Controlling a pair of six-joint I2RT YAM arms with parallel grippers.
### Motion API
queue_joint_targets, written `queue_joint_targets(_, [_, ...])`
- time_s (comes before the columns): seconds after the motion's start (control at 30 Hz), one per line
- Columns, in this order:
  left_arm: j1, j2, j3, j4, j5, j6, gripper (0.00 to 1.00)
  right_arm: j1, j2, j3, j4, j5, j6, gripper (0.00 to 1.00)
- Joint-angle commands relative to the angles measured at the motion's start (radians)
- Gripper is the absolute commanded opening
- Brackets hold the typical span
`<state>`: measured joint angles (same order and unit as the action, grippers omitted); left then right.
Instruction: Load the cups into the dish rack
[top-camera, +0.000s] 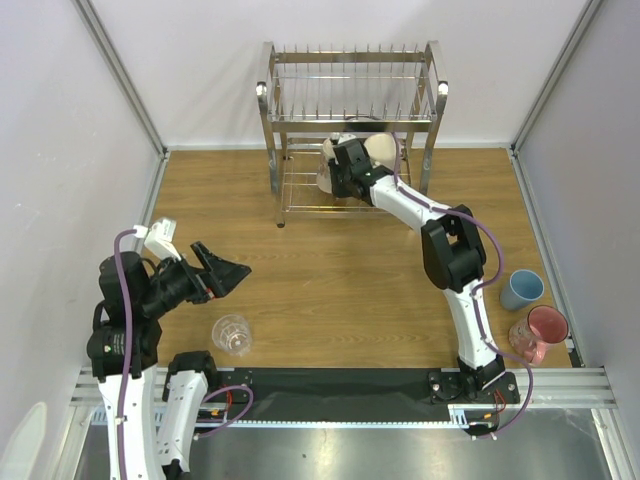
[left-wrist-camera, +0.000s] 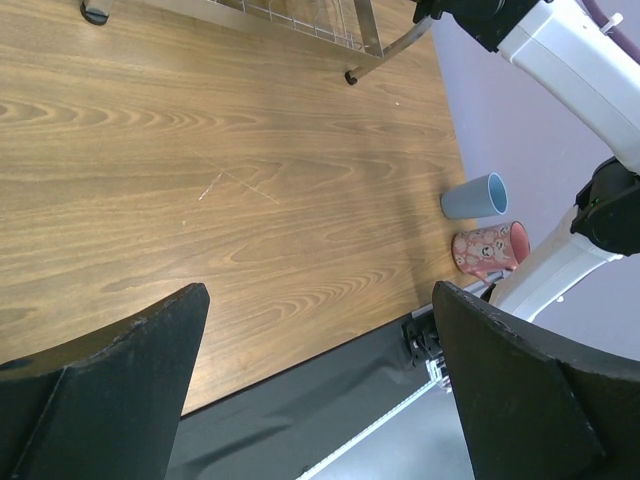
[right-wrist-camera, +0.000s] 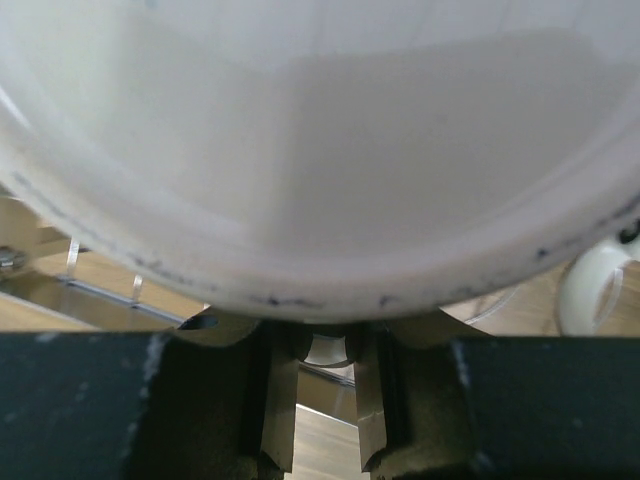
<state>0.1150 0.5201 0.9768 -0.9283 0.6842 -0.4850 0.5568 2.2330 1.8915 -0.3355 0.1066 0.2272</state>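
Observation:
My right gripper (top-camera: 338, 168) reaches into the lower tier of the steel dish rack (top-camera: 350, 52) and is shut on a cream mug (top-camera: 325, 178). That mug's pale body (right-wrist-camera: 320, 150) fills the right wrist view just above the gripper (right-wrist-camera: 325, 340). A second cream mug (top-camera: 380, 150) stands beside it in the rack; its handle (right-wrist-camera: 590, 290) shows at the right edge. My left gripper (top-camera: 222, 262) hangs open over the table's left side, with only bare wood and the black strip between its fingers (left-wrist-camera: 320, 300). The clear glass tumbler (top-camera: 232, 334) sits just below it.
A light blue cup (top-camera: 521, 290) (left-wrist-camera: 476, 196) and a pink mug (top-camera: 540, 332) (left-wrist-camera: 488, 247) sit together at the table's right edge near the right arm's base. White walls close in on the left, right and back. The rack's legs (left-wrist-camera: 352, 76) stand at the far side.

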Motion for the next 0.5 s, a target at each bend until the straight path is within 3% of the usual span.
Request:
queue_joint_targets(0.0, [-0.006,0.012,0.034,-0.001,-0.002,0.033,1.00,0.006,-0.016,0.089,0.078,0.111,-0.060,0.00])
queue_joint_targets(0.13, [-0.006,0.021,0.030,0.009,-0.002,0.029,1.00,0.002,-0.003,0.107,0.066,0.143,-0.068,0.01])
queue_joint_targets(0.27, [-0.009,0.027,0.023,0.022,0.002,0.023,1.00,-0.005,0.005,0.110,0.069,0.146,-0.068,0.08])
queue_joint_targets(0.37, [-0.012,0.028,0.017,0.025,0.000,0.025,1.00,-0.006,0.017,0.119,0.067,0.145,-0.066,0.18])
queue_joint_targets(0.47, [-0.015,0.029,0.011,0.026,0.000,0.023,1.00,-0.009,0.022,0.123,0.062,0.136,-0.054,0.37])
